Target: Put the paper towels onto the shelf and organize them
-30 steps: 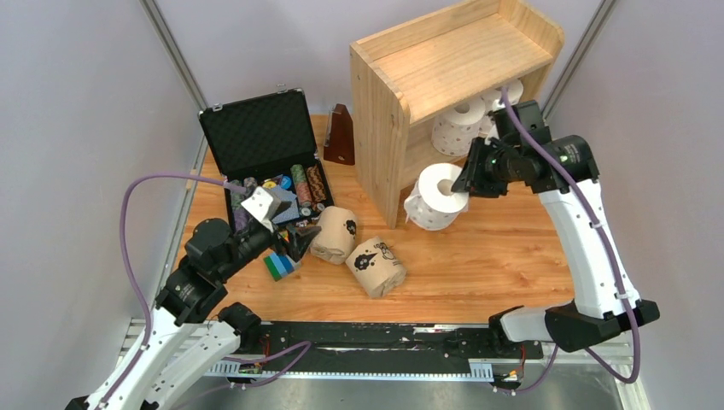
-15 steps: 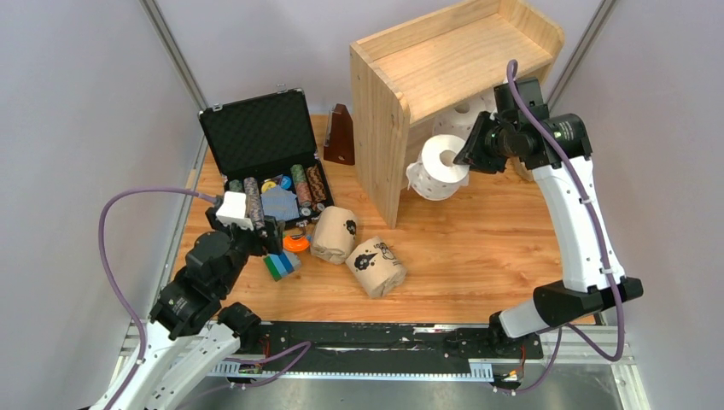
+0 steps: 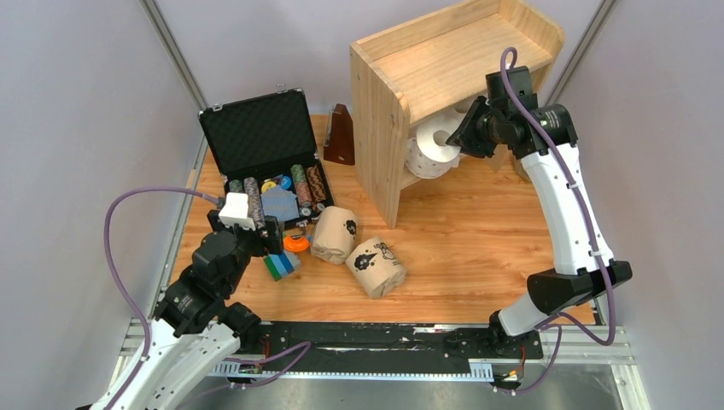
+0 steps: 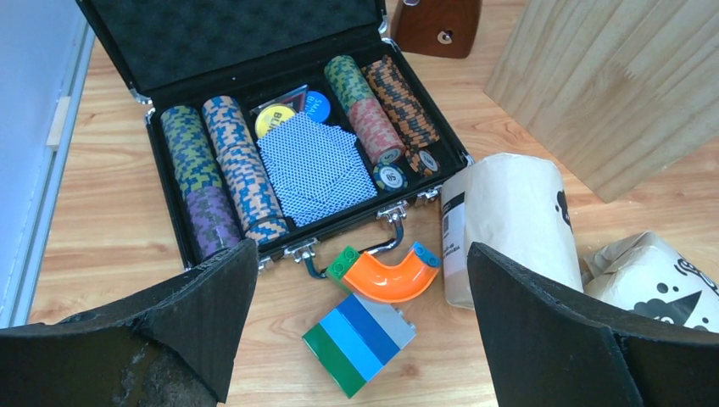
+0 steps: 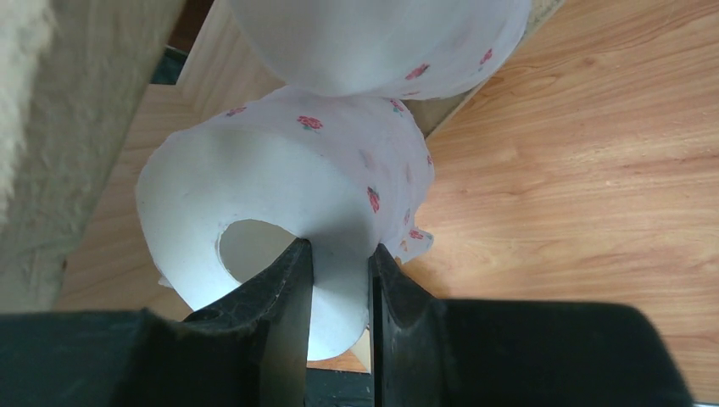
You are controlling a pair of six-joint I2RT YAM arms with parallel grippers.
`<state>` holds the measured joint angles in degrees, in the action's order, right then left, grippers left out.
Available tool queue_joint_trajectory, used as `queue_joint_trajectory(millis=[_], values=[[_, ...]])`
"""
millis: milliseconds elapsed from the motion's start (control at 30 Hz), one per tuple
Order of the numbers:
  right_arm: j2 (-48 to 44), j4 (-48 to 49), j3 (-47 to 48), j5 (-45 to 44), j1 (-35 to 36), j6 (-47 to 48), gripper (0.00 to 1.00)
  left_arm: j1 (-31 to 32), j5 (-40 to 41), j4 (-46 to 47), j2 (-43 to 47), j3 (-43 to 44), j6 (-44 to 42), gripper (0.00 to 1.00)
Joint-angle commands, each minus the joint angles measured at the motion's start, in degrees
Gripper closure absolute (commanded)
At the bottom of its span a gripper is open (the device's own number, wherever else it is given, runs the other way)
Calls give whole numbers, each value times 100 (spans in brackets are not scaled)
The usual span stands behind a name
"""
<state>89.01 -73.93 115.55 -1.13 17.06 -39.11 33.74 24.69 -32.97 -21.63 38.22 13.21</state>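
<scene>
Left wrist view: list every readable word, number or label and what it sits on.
"BL...": yellow round disc in the black foam-lined case, rest hidden.
Blue round disc: print too small to read.
Black label block on the tan kraft-wrapped paper roll: too small to read.
Striped poker chips: unreadable.

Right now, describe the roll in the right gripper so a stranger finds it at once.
Find the pine shelf. At its open front the right gripper pinches a white roll. Only this roll is held; the kraft rolls lie on the table.
</scene>
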Motion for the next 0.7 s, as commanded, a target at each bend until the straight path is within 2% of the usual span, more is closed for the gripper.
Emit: queue_joint_trajectory(millis=[0,400,600,667], values=[[45,652,244,-101,-31,-412,94,17,-122,228,-123,-24,54,0],[200,994,117,-38,75,-866,89,15,-315,300,-177,-71,-11,0],[215,1171,-129,15,160,-1000,78,17,-307,309,-167,-88,-37,0],[202,1223,-206,18,183,-1040,70,19,-307,302,-171,-89,-38,0]])
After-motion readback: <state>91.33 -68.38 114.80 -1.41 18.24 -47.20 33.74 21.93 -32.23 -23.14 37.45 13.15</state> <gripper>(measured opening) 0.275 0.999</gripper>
